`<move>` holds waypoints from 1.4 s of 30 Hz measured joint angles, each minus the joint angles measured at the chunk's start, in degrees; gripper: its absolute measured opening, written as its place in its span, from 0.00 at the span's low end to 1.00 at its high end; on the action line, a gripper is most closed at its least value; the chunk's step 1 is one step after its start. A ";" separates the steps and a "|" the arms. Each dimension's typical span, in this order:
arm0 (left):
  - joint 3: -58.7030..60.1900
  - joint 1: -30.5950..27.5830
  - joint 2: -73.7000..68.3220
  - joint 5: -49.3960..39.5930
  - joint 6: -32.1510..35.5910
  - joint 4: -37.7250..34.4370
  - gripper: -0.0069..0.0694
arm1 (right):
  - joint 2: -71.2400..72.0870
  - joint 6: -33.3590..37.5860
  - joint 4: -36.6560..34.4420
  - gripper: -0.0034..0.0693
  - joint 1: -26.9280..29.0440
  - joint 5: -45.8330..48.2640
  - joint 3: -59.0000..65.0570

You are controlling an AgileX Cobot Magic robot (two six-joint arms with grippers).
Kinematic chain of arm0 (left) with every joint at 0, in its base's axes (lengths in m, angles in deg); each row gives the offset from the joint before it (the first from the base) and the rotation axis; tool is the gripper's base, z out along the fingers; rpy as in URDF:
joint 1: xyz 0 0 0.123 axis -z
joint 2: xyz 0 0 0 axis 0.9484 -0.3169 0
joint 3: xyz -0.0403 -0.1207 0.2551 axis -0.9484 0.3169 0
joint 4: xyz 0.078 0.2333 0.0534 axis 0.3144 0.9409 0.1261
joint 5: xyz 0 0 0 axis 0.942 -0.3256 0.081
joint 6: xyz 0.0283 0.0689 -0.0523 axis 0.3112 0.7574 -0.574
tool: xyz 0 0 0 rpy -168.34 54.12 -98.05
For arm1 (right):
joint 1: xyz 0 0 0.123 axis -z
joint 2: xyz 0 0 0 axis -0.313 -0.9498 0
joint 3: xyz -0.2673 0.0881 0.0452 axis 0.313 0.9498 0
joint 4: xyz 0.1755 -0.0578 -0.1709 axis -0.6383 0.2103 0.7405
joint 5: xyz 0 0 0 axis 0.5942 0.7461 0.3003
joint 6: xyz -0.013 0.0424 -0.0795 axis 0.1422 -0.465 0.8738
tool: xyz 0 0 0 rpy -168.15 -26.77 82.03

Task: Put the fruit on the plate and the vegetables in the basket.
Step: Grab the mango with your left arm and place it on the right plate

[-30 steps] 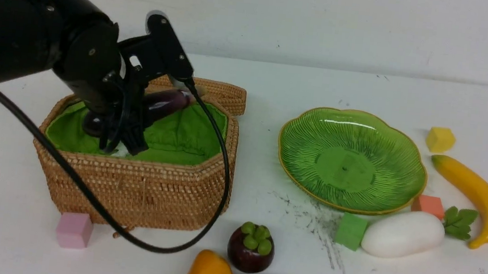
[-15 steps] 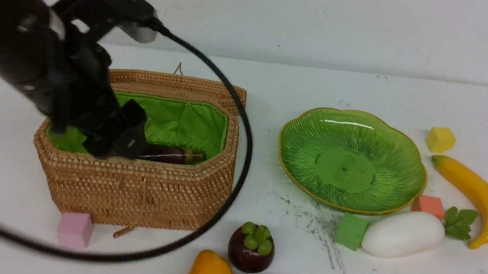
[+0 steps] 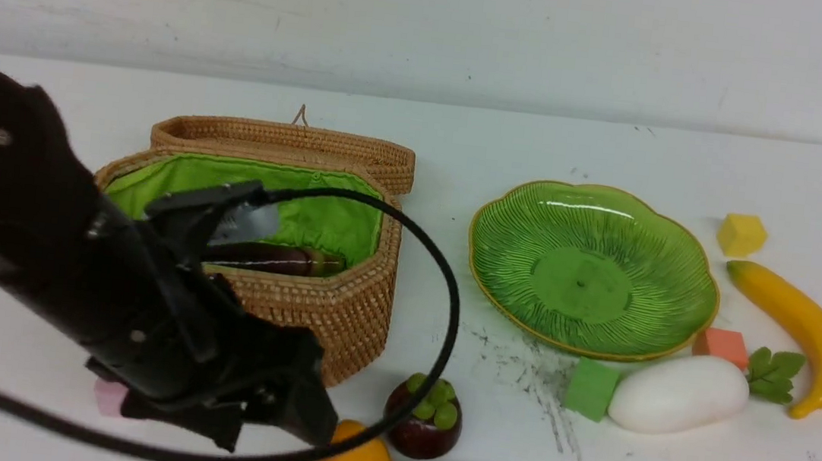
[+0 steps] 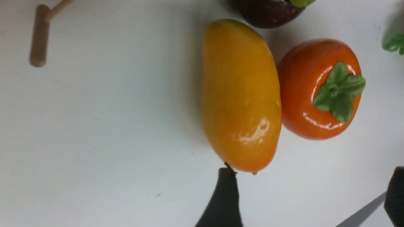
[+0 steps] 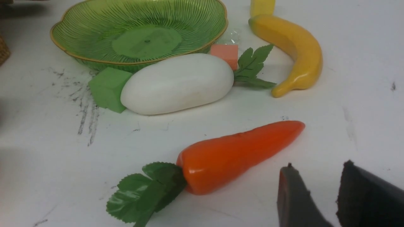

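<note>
Left gripper point(image 4: 307, 198): fingers spread wide, nothing between them. One finger's tip is still well above the mango point(image 4: 241, 94), not touching it. Persimmon point(image 4: 318, 91) lies against the mango's right side, mangosteen point(image 4: 268, 12) just behind both. All three are on the table point(image 4: 94, 126), in front of the basket point(image 3: 345, 308). Left arm point(image 3: 71, 263) hangs low across the basket's near wall and half covers the pink cube point(image 3: 109, 397).

Right gripper point(image 5: 318, 176): fingers a narrow gap apart, empty, near the pointed end of the pepper point(image 5: 240, 154), not touching it. Pepper lies flat on the table. Behind it is the radish point(image 5: 178, 83), butted against the green cube point(image 5: 107, 88), leaves toward the banana point(image 5: 293, 50). Salmon cube point(image 5: 225, 53) sits between radish and plate point(image 5: 139, 41).

Eggplant point(image 3: 278, 258) lies inside the basket on the green lining, lid point(image 3: 283, 141) folded back behind.
</note>
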 joint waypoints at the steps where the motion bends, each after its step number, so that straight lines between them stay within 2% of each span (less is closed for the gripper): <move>1: 0.00 0.00 -2.20 0.62 0.00 -0.73 0.90 | 0.00 0.00 0.00 0.37 0.00 0.00 0.00; 5: 0.05 0.49 -6.18 1.06 0.00 -0.77 0.90 | 0.00 0.00 0.00 0.37 0.00 0.00 0.00; 9: 0.05 4.22 -8.67 2.82 -0.51 0.43 0.90 | 0.00 0.00 0.00 0.37 0.00 0.00 0.00; 11: 0.05 6.89 -9.69 3.36 -2.77 2.13 0.90 | 0.00 0.00 0.00 0.37 0.00 0.00 0.00; 12: 0.05 8.59 -10.47 4.23 -6.70 4.81 0.90 | 0.00 0.00 0.00 0.37 0.00 0.00 0.00; 17: 0.05 9.93 -11.48 8.44 -12.83 9.48 0.89 | 0.00 0.00 0.00 0.37 0.00 0.00 0.00; 28: 0.05 9.99 -17.79 12.64 -13.21 8.31 0.88 | 0.00 0.00 0.00 0.37 0.00 0.00 0.00; 31: 0.05 9.99 -19.96 13.19 -12.47 8.16 0.84 | 0.00 0.00 0.00 0.37 0.00 0.00 0.00; 34: 0.05 9.93 -19.90 13.24 -12.34 8.16 0.78 | 0.00 0.00 0.00 0.37 0.00 0.00 0.00; 42: -0.92 9.74 -13.52 9.62 -11.06 8.56 0.78 | 0.00 0.00 0.00 0.37 0.00 0.00 0.00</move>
